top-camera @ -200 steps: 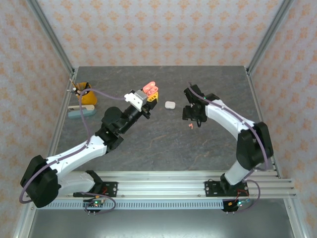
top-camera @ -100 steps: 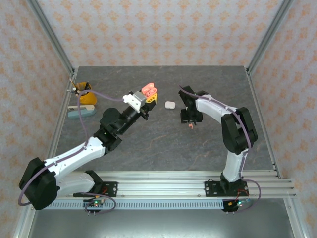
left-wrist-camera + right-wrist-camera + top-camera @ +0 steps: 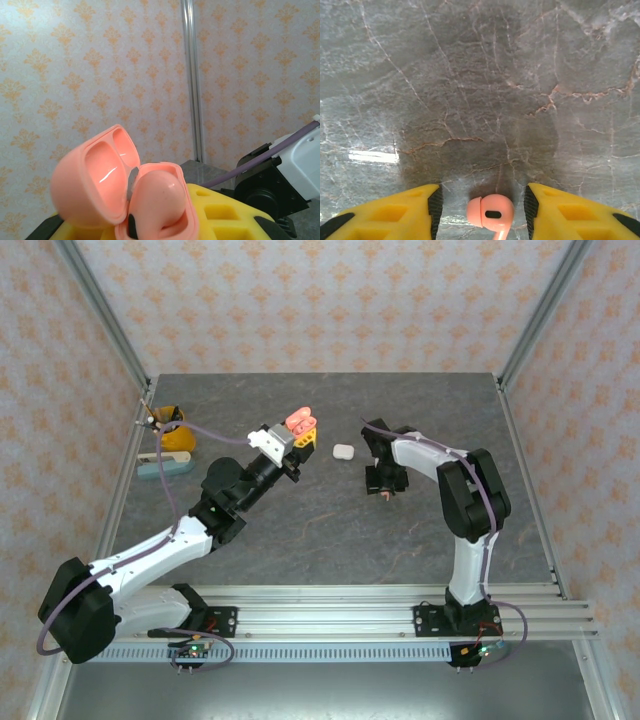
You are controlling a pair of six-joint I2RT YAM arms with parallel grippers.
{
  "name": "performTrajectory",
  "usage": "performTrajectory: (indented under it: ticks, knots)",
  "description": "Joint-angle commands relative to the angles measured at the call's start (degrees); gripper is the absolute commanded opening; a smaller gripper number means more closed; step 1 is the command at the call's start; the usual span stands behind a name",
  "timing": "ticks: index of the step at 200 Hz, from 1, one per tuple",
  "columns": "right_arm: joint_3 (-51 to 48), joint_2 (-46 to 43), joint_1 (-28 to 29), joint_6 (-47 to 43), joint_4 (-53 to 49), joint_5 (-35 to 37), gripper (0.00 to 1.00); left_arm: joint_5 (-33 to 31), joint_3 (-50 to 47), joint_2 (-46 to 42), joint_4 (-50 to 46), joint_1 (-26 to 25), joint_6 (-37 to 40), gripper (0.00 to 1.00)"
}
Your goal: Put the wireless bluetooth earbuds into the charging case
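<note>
My left gripper (image 3: 298, 435) is raised above the table and shut on an open coral-pink charging case (image 3: 125, 190), gripped at its base between the yellow fingers (image 3: 225, 215). The lid stands tipped back, and a rounded pink earbud-like shape (image 3: 160, 192) sits in the base. My right gripper (image 3: 482, 212) is down at the table surface, open, with a coral-pink earbud (image 3: 492, 212) lying between its yellow fingers, a gap on each side. From above, that right gripper (image 3: 385, 483) covers most of the earbud (image 3: 386, 497).
A small white case (image 3: 343, 451) lies shut on the grey marble table (image 3: 330, 530), just left of the right gripper. At the far left edge sit an orange-yellow object (image 3: 177, 432) and a pale blue one (image 3: 165, 466).
The right arm has come down over the pink earbud, and its jaws have narrowed around it. The left arm holds the open case almost still.
</note>
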Motion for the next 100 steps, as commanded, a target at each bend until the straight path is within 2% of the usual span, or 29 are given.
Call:
performTrajectory:
  ticks: [1, 100]
  knots:
    - [-0.8, 1.22, -0.18, -0.77, -0.08, 0.54, 0.48, 0.42, 0.07, -0.06, 1.23, 0.43, 0.55, 0.0]
    - [-3.99, -1.2, -0.2, 0.55, 0.13, 0.9, 0.38, 0.51, 0.76, 0.73, 1.31, 0.41, 0.11, 0.0]
